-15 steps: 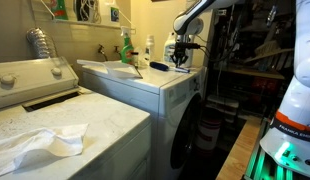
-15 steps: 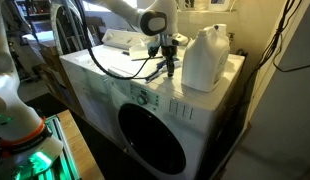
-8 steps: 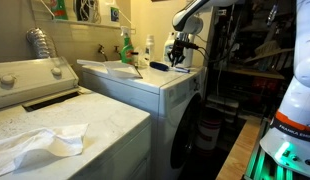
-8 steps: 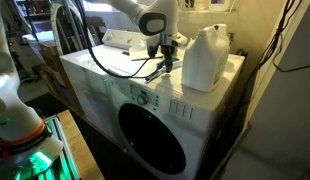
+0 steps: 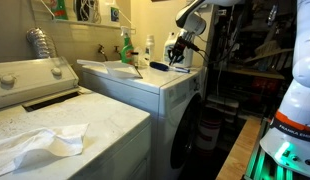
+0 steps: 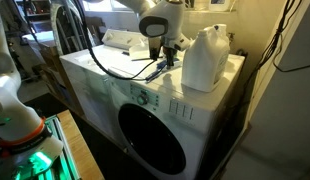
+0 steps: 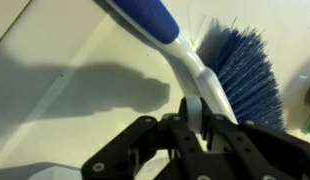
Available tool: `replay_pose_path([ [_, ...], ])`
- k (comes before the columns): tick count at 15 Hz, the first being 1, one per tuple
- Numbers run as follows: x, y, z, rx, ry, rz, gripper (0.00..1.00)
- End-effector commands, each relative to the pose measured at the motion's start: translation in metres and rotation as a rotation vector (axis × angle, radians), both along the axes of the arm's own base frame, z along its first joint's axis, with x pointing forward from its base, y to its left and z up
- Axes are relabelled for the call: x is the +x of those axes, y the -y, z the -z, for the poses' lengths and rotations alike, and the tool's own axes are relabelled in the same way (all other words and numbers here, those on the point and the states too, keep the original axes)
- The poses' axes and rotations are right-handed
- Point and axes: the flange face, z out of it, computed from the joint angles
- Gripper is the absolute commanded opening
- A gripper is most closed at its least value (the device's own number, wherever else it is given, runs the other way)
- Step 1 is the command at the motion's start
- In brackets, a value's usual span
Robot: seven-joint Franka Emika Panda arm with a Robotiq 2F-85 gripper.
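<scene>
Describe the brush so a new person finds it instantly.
Find the front-loading washer with the round door. Over its top, beside the big white jug, the tool hovers over a brush. Unlike the jug, it has blue bristles and a white-and-blue handle.

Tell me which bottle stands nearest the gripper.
The large white jug, right beside the gripper that hovers over the brush; the green spray bottle stands much farther away.
</scene>
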Motion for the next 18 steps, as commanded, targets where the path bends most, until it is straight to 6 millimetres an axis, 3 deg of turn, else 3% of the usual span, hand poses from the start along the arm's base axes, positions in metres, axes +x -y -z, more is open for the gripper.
replay_pose_path([
  [1,-0.007,0.009,0.017,0.036,0.02,0.002,0.03],
  [4,-0.008,0.012,0.019,0.018,0.019,0.004,0.33],
  [5,-0.009,0.013,0.02,0.003,0.019,0.009,0.34],
  [7,-0.009,0.013,0.023,-0.008,0.019,0.014,0.46],
  [9,-0.011,0.014,0.026,-0.025,0.018,0.02,0.46],
  [14,-0.013,0.014,0.029,-0.056,0.017,0.027,0.34],
  [18,-0.017,0.017,0.027,-0.13,0.02,0.029,0.4],
])
